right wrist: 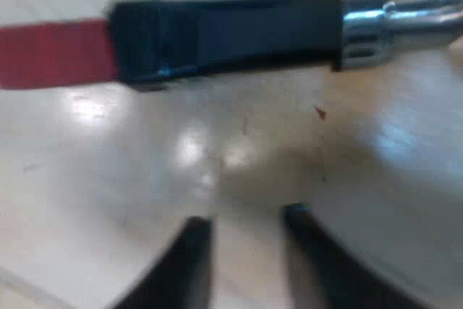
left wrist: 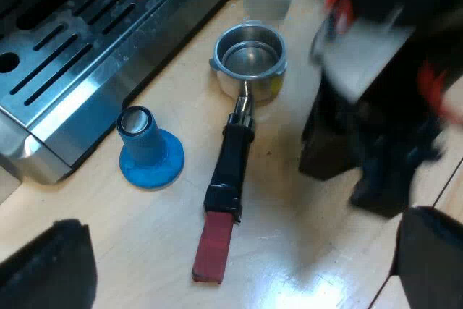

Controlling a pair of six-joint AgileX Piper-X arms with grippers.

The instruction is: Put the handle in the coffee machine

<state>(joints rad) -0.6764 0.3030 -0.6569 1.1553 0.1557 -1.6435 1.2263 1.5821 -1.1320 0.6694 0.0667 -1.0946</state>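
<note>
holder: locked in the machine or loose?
Loose: the holder lies flat on the table, basket up, beside the blue tamper, outside the machine.

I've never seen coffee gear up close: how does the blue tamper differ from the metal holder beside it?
The tamper is blue with a silver top ringed in black; the metal holder is a shiny cup with a black handle ending in red. The tamper stands upright on its wide base; the holder lies flat, cup opening upward. The tamper is squat; the holder is long. Both rest loose on the table by the espresso machine.
</note>
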